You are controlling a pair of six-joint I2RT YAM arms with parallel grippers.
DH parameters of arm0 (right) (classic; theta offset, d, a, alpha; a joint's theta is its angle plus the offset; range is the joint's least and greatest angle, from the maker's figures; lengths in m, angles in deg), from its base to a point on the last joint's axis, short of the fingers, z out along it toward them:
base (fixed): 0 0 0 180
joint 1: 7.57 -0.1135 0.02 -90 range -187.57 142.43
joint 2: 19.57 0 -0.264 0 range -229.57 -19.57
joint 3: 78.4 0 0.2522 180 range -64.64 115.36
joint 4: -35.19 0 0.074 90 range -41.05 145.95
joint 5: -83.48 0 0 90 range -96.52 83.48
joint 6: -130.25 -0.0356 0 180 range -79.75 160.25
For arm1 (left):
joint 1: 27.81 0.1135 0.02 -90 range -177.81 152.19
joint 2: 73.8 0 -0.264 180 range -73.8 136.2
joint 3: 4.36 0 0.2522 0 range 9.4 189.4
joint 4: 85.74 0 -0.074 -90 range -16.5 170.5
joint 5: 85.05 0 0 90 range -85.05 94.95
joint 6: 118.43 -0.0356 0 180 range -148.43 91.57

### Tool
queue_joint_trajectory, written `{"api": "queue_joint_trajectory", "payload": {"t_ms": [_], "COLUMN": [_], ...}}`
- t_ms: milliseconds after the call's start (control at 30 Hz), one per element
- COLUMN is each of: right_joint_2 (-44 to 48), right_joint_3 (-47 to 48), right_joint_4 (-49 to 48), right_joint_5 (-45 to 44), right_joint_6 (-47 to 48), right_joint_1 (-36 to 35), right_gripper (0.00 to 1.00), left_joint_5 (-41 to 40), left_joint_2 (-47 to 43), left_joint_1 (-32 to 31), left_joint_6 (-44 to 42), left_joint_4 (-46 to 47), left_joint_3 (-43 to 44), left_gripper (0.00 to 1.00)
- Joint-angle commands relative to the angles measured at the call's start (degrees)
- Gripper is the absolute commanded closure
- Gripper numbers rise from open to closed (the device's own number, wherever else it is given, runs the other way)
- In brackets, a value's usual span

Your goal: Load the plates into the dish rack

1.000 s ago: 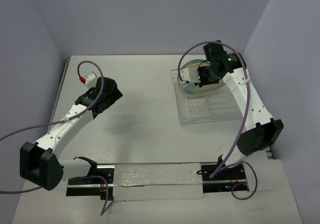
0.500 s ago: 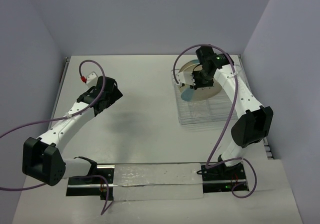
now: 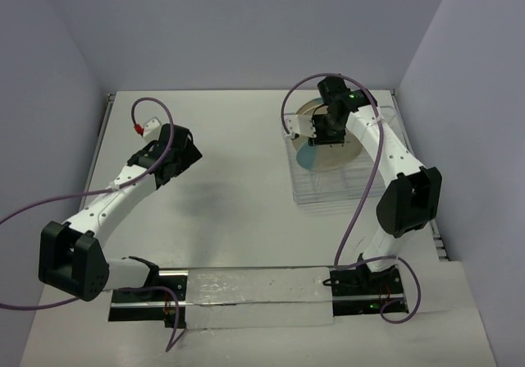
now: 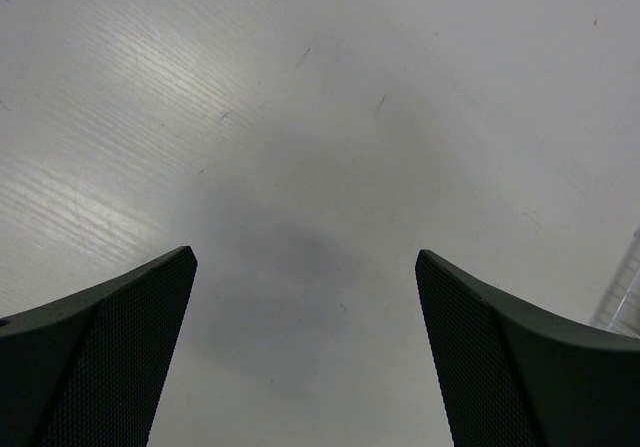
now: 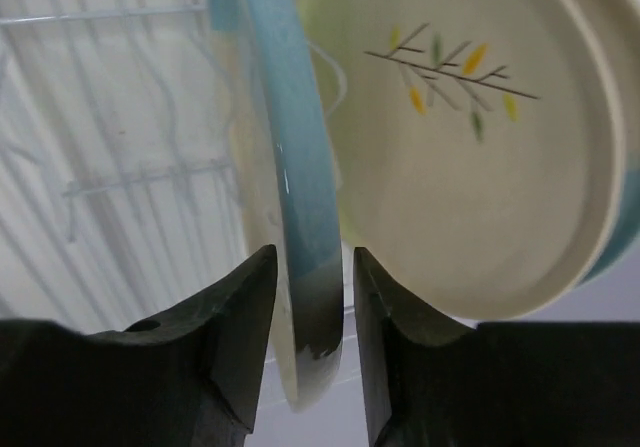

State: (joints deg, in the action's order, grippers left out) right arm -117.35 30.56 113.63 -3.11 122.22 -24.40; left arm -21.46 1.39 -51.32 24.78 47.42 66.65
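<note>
Seating the blue plate in the dish rack, right claw sat narrow astride its rim — grip unclear, left claw wide — next needed a clean release

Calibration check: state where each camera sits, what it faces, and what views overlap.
Top external: above, behind both arms, looking down on them, the table, dish rack.
Left wrist: on the left gripper, facing the table; both fingers show.
Right wrist: on the right gripper, facing racked plates; fingers straddle the blue plate.
Shared: top and right wrist show dish rack.
</note>
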Motion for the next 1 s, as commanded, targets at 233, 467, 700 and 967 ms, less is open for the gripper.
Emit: {"api": "queue_joint_trajectory", "payload": {"t_ms": [233, 467, 700, 967], "right_joint_2": [4.3, 11.2, 23.3, 30.7], "right_joint_3": [4.0, 8.3, -6.2, -27.2], "right_joint_4": [-7.6, -14.6, -43.9, -59.1], "right_joint_5": [1.1, 3.9, -3.5, -31.5], "right_joint_6": [-2.1, -11.6, -42.7, -84.8], "right_joint_1": [0.3, 0.6, 3.4, 5.6], "right_gripper": [0.23, 0.0, 0.0, 0.0], "left_joint_5": [2.8, 4.6, 5.4, 10.7], "left_joint_2": [4.0, 5.1, 4.6, 4.8], "left_joint_1": [1.0, 2.2, 5.6, 10.8], "left_joint_6": [-3.0, -6.5, -8.3, -9.5], "left_joint_4": [6.4, 11.2, 14.4, 19.9], "left_joint_3": [3.8, 8.4, 11.7, 8.8], "left_gripper": [0.01, 0.01, 0.01, 0.01]}}
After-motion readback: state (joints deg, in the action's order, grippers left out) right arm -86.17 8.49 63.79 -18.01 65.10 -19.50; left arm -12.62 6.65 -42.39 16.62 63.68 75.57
